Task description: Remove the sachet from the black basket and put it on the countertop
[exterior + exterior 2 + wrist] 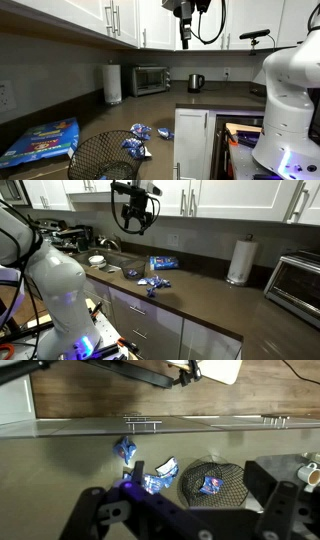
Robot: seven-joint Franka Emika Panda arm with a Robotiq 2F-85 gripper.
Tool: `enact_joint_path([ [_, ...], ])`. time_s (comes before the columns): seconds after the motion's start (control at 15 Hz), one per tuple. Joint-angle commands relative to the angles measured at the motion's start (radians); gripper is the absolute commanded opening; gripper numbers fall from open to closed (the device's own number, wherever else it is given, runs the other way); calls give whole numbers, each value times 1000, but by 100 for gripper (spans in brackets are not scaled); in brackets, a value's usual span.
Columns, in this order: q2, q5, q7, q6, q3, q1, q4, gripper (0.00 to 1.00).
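Far left in an exterior view, on the countertop point(100, 122): a large flat blue box point(42, 140). Just right of it, at the near edge, the black basket point(100, 158), upright. Right again, three loose blue packets point(140, 131) on the bare surface just beside the basket. Further back along the wall: paper towel roll point(112, 83), toaster oven point(150, 78), kettle point(196, 82). High above all this, level with the white cabinets point(70, 15), the gripper point(185, 38), well clear of the counter. Jaws spread wide, gripping nothing. From the wrist view, left to right: the same loose packets, then the basket with the sachet point(210, 485) lying inside on the mesh, far from the claw.
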Motion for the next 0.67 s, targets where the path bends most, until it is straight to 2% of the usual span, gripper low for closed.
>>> enact_joint_path([
  [0.0,2,9,-10,-4,18,-24,3,100],
  [0.33,2,9,-10,-4,18,-24,3,100],
  [0.6,64,-8,12,96,62,-21,-24,100],
])
